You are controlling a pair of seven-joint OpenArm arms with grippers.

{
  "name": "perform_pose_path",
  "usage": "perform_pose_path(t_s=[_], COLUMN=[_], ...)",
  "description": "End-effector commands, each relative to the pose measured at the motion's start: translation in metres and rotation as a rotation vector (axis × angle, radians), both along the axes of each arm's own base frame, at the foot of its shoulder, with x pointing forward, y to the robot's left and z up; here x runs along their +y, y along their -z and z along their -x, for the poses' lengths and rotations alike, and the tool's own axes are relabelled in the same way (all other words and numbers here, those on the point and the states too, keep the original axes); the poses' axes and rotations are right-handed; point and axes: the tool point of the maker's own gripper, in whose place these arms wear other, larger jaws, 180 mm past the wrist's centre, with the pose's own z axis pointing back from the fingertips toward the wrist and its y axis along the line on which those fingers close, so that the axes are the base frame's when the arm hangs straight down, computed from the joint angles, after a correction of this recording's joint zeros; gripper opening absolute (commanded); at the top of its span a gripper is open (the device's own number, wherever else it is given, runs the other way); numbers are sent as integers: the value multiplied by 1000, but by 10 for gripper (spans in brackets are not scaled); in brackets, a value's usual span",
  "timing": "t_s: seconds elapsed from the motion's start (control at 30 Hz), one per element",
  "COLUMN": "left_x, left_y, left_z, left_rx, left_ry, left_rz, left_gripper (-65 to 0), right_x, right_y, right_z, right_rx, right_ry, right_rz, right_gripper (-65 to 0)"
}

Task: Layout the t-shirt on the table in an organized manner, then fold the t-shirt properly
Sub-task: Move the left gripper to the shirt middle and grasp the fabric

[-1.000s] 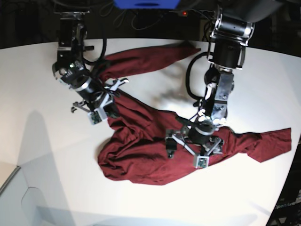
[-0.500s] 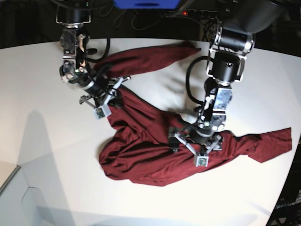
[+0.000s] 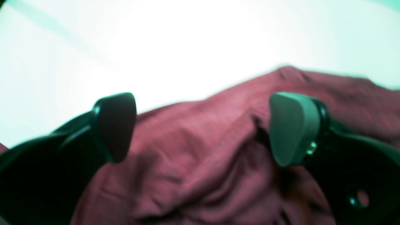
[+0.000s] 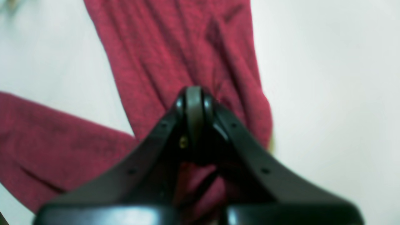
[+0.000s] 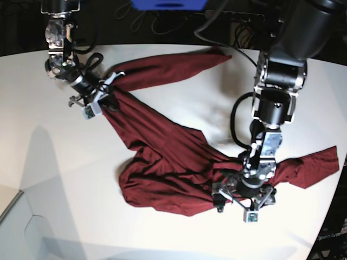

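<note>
Right end effector (image 5: 93, 101) clamped on shirt (image 5: 162, 162) | left end effector (image 5: 241, 197) spread wide over crumpled hem | risk: cloth bunches on surface (image 5: 43, 162) if pulled unevenly

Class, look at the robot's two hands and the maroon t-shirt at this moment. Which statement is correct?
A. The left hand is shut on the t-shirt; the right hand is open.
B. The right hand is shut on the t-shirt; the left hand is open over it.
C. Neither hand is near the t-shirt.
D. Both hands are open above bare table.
B: the right hand is pinched shut on the t-shirt, while the left hand has its fingers spread over the cloth.
</note>
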Motion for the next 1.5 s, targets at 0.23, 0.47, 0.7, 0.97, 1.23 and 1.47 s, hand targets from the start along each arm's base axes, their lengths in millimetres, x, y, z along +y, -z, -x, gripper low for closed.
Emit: perform_pose_path(t_s=[0.23,0.47,0.7,0.97,1.23,1.47], left_x=[-6,-21,-76,-190,-236,-232], left_y=[-38,-35,-56,-52,13,48], left_z=[-17,7,44,113,153,161], left_rx=[-103,-139,-111,-2,177,269], left_ry=[13,51,141,335,431,426], left_rz=[15,26,94,217,196,175], left_gripper=[0,0,0,0,0,0], right_x=[-60,-95,-99,-78,-80,-82], right_y=[23,10,-31,-52,-54,-54], right_z=[23,15,-5,-17,-21,-21], right_rx=[125,88,-41,-114,-119,-118], right_ry=[97,195,278,282,282,285], right_rz=[156,173,147,108,111,113], right_gripper=[-650,-650,-650,-650,-650,-650])
